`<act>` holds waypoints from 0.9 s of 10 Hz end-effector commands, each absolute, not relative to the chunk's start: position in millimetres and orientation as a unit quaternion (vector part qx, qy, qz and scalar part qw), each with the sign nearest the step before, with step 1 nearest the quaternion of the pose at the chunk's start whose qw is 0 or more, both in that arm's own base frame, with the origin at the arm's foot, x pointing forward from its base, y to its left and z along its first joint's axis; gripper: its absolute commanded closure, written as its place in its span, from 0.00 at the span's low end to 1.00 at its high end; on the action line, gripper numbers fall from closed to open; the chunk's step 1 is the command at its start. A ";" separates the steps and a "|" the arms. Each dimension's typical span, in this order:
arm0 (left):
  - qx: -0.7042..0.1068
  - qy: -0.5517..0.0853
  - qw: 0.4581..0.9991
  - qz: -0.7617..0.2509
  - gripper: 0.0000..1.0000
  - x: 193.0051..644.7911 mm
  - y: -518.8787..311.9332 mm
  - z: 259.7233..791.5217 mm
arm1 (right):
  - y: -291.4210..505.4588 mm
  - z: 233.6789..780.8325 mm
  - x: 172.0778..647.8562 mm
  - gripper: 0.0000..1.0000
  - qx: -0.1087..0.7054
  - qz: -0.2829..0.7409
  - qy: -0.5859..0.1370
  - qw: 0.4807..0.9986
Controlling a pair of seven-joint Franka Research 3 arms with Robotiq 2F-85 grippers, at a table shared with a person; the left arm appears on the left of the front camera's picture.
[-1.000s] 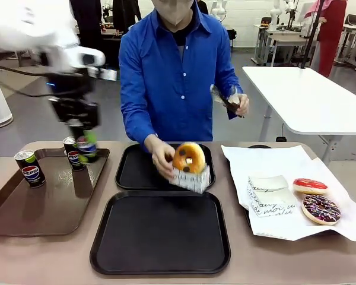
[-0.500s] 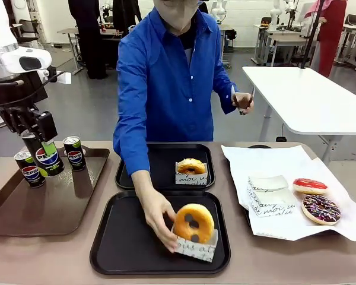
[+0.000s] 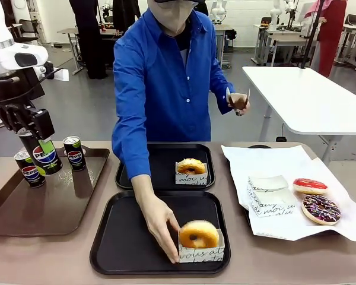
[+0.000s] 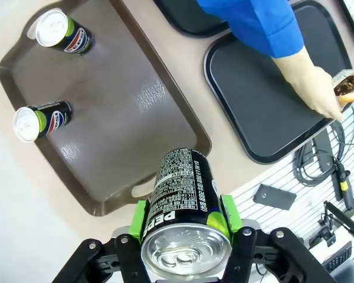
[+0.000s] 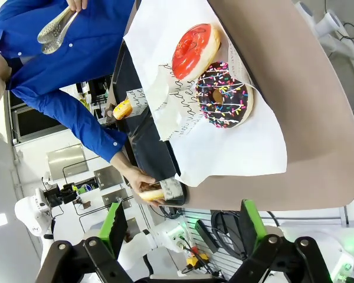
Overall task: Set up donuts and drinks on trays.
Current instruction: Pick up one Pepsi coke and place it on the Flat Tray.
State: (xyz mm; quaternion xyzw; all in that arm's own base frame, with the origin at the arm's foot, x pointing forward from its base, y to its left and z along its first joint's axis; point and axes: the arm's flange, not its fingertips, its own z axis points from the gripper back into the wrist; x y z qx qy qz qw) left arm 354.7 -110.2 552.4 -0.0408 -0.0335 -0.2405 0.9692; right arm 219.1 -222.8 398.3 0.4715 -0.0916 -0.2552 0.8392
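Observation:
My left gripper (image 3: 43,149) is shut on a black Pepsi can (image 3: 46,158), tilted and lifted above the brown tray's (image 3: 47,208) back left. The left wrist view has this can (image 4: 180,200) between the green pads (image 4: 140,219). Two more cans (image 3: 29,168) (image 3: 75,152) stand on the brown tray. A person's hand (image 3: 157,222) holds a sleeved donut (image 3: 199,234) down on the near black tray (image 3: 130,237). Another sleeved donut (image 3: 191,167) rests on the far black tray (image 3: 145,169). My right gripper (image 5: 183,230) hangs open off the table's right end.
White paper (image 3: 285,225) at the right carries a red-iced donut (image 3: 310,186), a sprinkled chocolate donut (image 3: 320,208) and an empty sleeve (image 3: 267,193). The person's other hand holds tongs (image 3: 236,101) above the table. Cables hang below the table's front edge (image 4: 318,165).
My left gripper kept hold of its can and carried it left. The person left one donut on the far tray and lowered a second onto the near tray.

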 end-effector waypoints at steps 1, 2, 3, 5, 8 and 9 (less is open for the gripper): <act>-0.040 -0.035 0.969 -0.242 0.41 351.4 -108.6 554.1 | -222.8 398.6 219.5 0.00 0.479 -0.252 -0.094 0.836; -0.040 -0.035 0.969 -0.242 0.41 351.4 -108.6 554.1 | -222.8 398.6 219.5 0.00 0.479 -0.252 -0.094 0.836; -0.040 -0.035 0.969 -0.242 0.41 351.4 -108.6 554.1 | -222.8 398.6 219.5 0.00 0.479 -0.252 -0.094 0.836; -0.040 -0.035 0.969 -0.242 0.41 351.4 -108.6 554.1 | -222.8 398.6 219.5 0.00 0.479 -0.252 -0.094 0.836; -0.011 -0.039 0.969 -0.242 0.41 367.8 -136.2 546.6 | -222.8 398.6 219.5 0.00 0.479 -0.252 -0.094 0.836; 0.022 -0.043 0.969 -0.241 0.41 402.7 -163.6 541.1 | -222.8 398.6 219.5 0.00 0.479 -0.252 -0.094 0.836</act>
